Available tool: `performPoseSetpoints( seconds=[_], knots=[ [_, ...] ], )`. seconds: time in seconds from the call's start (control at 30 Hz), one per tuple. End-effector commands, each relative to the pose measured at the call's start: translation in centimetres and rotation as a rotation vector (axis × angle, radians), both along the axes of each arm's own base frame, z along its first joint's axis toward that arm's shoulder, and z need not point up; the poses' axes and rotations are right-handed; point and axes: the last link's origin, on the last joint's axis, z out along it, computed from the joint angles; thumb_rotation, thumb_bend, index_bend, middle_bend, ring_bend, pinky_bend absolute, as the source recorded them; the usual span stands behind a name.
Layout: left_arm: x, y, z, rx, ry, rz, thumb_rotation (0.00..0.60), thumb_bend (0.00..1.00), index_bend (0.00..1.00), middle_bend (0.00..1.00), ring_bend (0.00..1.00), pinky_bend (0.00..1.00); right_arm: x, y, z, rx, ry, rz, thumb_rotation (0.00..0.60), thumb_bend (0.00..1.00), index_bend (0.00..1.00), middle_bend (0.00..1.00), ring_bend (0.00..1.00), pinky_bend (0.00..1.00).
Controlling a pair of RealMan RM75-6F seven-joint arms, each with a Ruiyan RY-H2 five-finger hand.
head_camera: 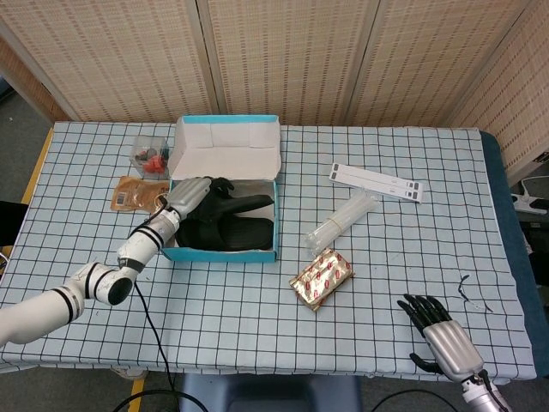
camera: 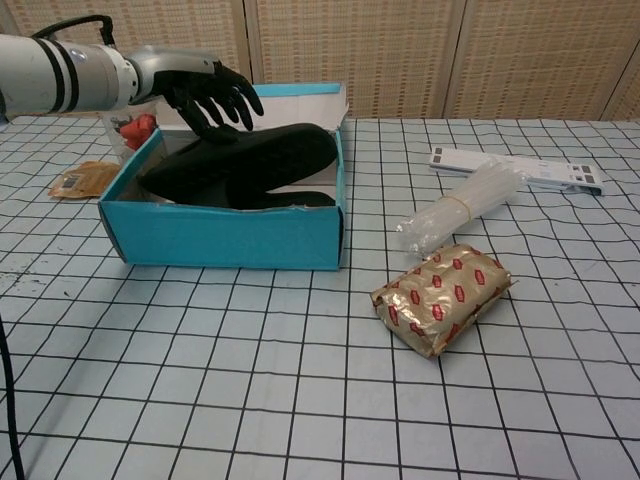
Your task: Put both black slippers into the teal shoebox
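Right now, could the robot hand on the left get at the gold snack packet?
Probably yes. The left robot hand is empty above the slippers, and bare cloth lies between the shoebox and the packet, though it is a long stretch.

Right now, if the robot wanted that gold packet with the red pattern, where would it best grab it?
Probably across its narrow width, from above. The gold packet lies flat on the checked table, a plump, pillow-shaped oblong turned at an angle. Nothing lies on it; the clear plastic bundle lies just behind, so fingers have room on both long edges.
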Motion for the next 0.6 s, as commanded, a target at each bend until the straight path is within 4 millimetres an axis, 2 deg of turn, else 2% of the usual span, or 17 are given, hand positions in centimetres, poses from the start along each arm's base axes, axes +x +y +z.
performPoseSetpoints(
  seconds=[0.03,0.23,0.47,0.6],
  knots=[
    [-0.9,-1.4,-1.9,0.089,-0.014,-0.057,0.6,0.37,0.39,0.41,0.32,0.34,0.0,0.0,-0.2,0.01,0.003,0.0,0.6,0.15,0.0,0.0,0.0,0.0],
    [-1.1,-1.3,-3.0,0.151,-0.005,-0.089,0.6,0.38,0.48,0.49,0.39,0.41,0.0,0.1,-0.2,0.019,0.003,0.0,0.6,0.14,0.0,0.0,0.0,0.0],
    [-1.7,-1.1,-4.0,0.114,0.008,-0.068,0.6,0.37,0.48,0.48,0.4,0.41,0.0,0.0,-0.1,0.019,-0.002,-0.003,0.6,0.15,0.0,0.0,0.0,0.0],
    [-1.8,-0.7,-4.1,0.121,0.0,-0.05,0.6,0.39,0.52,0.53,0.43,0.45,0.0,0.0,-0.2,0.029,-0.003,-0.004,0.6,0.15,0.0,0.0,0.0,0.0]
  ],
)
